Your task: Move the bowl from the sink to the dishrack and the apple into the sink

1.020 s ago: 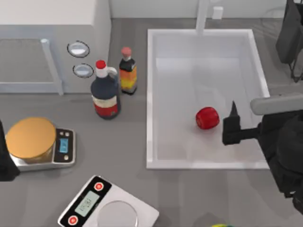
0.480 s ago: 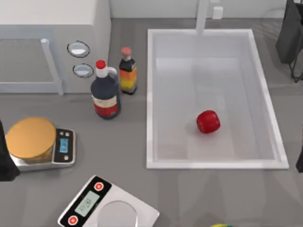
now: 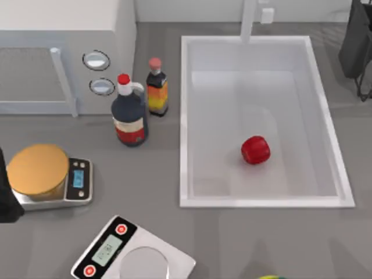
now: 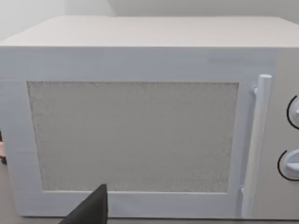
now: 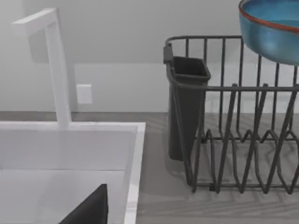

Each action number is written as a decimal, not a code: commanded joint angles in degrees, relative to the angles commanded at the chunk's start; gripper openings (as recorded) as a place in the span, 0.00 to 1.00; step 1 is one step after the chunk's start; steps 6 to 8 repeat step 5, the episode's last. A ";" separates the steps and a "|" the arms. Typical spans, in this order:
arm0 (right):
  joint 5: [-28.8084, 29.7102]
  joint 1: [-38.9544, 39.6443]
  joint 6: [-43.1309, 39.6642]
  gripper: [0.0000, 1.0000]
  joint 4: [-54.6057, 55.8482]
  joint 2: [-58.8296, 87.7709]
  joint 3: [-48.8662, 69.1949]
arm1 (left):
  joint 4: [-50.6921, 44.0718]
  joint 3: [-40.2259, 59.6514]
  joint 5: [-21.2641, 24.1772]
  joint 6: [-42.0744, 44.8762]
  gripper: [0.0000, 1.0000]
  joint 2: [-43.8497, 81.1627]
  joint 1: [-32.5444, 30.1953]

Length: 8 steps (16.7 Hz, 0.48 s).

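Red apple [image 3: 256, 149] on the white floor of the sink [image 3: 185, 116], in the half away from the tap post [image 3: 249, 20], touching none of the four walls. Leaves open floor on every side, widest toward the tap.

Blue bowl [image 5: 273, 30] with reddish rim high over the top wire of the dishrack [image 5: 233, 87], cut by the picture's edge; cannot tell whether touching the wire. Black cutlery holder [image 5: 186, 105] hung at the rack's corner nearest the sink, with a strip of bare grey bench [image 3: 157, 174] between rack and sink rim.

Left of the sink, near its rim: soy-sauce-style bottle [image 3: 156, 87] with an orange and yellow label, and just beside it a dark jug-handled bottle [image 3: 129, 110] with a red and white label. Writing on both too small to read. Microwave [image 3: 64, 52] at the back left, two round dials beside its door handle.

Golden-orange disc [image 3: 38, 168] on a kitchen scale [image 3: 78, 181] by the left edge; a second scale [image 3: 131, 253] at the front edge, red buttons either side of its display, digits unreadable on both. Small yellow-green object [image 3: 270, 277] at the front edge.

Left arm [image 3: 4, 200] parked at the left edge, left gripper [image 4: 91, 210] facing the microwave door. Right gripper [image 5: 91, 207] clear of the sink, facing the rack. Cannot tell how wide either grip stands.
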 joint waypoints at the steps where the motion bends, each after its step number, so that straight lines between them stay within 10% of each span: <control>1: -0.15 -0.63 -0.17 1.00 -1.90 -2.17 0.21 | 0.00 0.00 0.00 0.00 1.00 0.00 0.00; 8: -0.24 -1.56 -0.46 1.00 -4.54 -5.11 0.53 | 0.00 0.00 0.00 0.00 1.00 0.00 0.00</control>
